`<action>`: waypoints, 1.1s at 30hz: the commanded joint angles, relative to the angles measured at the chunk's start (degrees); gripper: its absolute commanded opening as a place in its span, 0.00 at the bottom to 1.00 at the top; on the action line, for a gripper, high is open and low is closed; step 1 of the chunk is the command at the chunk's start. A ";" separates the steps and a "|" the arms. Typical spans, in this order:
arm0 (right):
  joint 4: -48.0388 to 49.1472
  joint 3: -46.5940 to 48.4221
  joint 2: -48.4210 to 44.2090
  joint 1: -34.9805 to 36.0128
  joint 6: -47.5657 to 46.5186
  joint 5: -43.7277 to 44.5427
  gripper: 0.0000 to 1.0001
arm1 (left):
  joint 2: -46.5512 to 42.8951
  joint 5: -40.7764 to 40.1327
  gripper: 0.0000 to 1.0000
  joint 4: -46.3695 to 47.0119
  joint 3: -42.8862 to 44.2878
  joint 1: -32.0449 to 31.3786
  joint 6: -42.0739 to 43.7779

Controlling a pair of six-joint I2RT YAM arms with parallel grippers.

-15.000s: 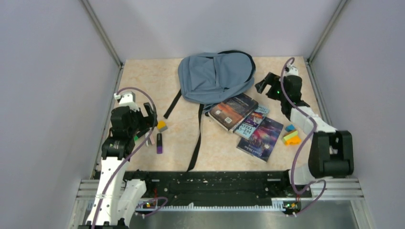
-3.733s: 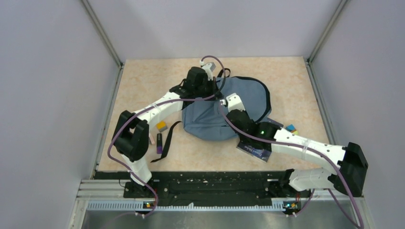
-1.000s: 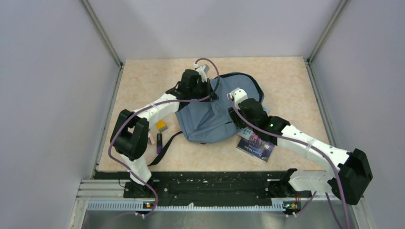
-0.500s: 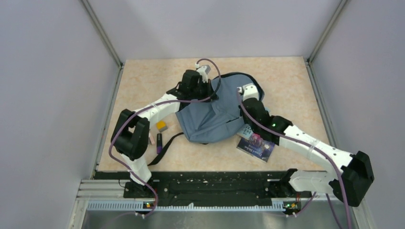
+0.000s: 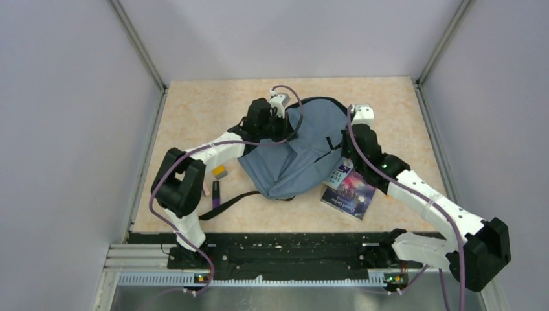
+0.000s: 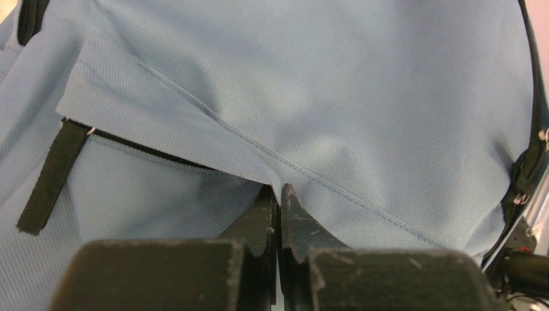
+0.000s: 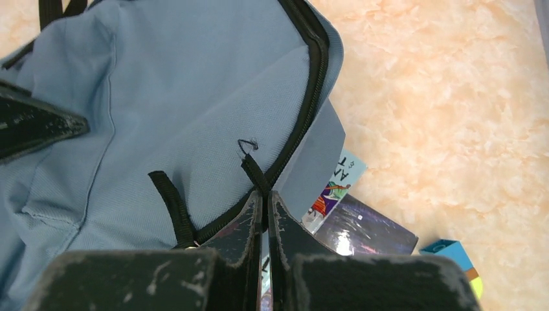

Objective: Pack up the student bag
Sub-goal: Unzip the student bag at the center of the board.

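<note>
I'm running a lab test cell: plain panel walls (image 5: 71, 129) enclose the marbled tabletop (image 5: 201, 110), aluminium rail (image 5: 291, 280) at its near edge.

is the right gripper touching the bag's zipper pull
Touching. The right wrist view shows the right gripper shut on the black zipper pull of the student bag, the tab running down between its fingertips.

A beige marbled table (image 5: 194, 116) is boxed by plain pale-lilac walls (image 5: 291, 32) at the back, left and right. Metal posts (image 5: 139, 48) rise at both far corners. A black rail (image 5: 291, 249) lines the near edge.
</note>
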 commanded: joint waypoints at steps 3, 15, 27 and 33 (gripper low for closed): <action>6.11 1.76 0.86 -5.70 -0.15 -0.24 0.00 | -1.83 6.22 0.00 7.22 -3.96 0.67 9.39; 9.97 7.35 6.66 -14.95 -2.36 -6.75 0.00 | -4.39 13.63 0.00 8.79 -7.37 0.08 18.16; 10.96 8.05 6.13 -17.73 -5.92 -13.26 0.00 | -9.18 1.52 0.60 -1.12 -4.02 -5.06 23.92; 8.85 4.31 1.98 -17.73 -4.69 -18.85 0.00 | -14.96 -6.73 0.97 -2.95 -0.38 -10.16 26.82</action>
